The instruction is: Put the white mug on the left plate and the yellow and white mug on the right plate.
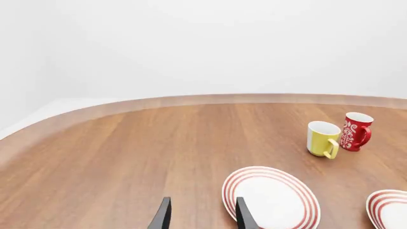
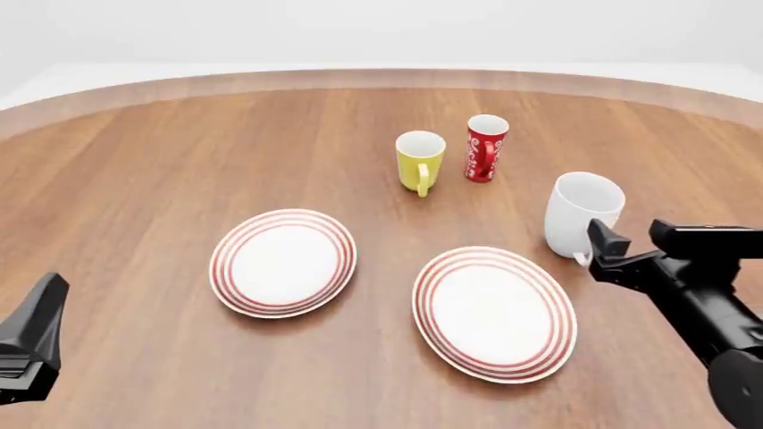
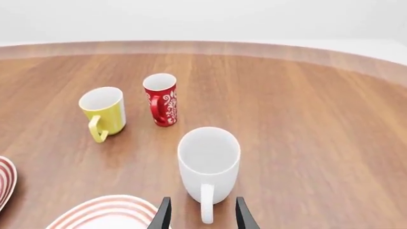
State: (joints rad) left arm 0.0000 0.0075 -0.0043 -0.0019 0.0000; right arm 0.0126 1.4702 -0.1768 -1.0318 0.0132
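My left gripper hovers released at the table's near left edge. The left plate and right plate sit bare. The yellow and white mug stands beyond them beside the red mug. My right gripper is spread, straddling the white mug's handle.

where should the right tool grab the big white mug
By its handle. The white mug stands upright with the handle pointing back toward the arms, already lined up between the open fingers of the right tool, so come straight in from the near side.
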